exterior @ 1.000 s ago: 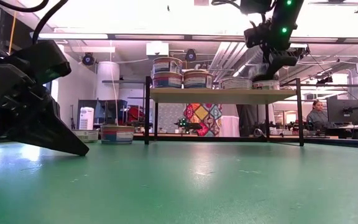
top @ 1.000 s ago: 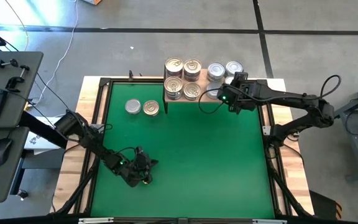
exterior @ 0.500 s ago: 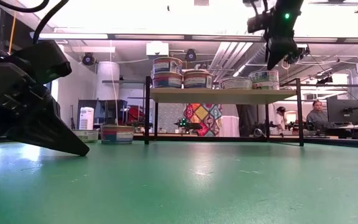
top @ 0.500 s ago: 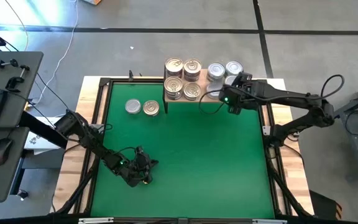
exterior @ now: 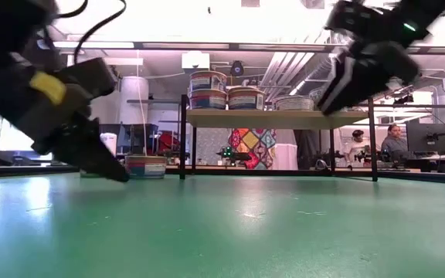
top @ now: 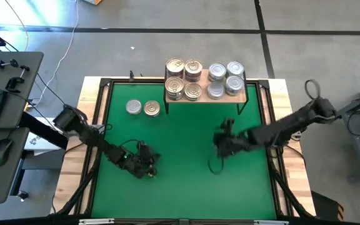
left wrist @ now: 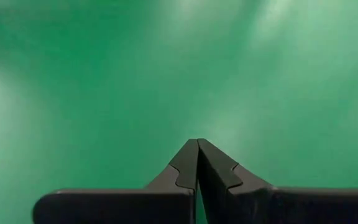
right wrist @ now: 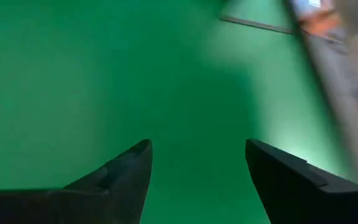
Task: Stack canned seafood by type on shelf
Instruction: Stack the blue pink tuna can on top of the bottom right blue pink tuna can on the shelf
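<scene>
Overhead, the shelf is standing at the far edge of the green mat, carrying the canned seafood: gold-lidded tins grouped on its left half and silver-lidded tins on its right. Two more tins are sitting on the mat just left of the shelf. The right tool is hovering over the mat's middle right, its fingers spread apart and gripping nothing. The left tool is lying low near the mat's front left, fingertips pressed together, empty

Tins on shelf, two tins on green mat, both arms over mat
</scene>
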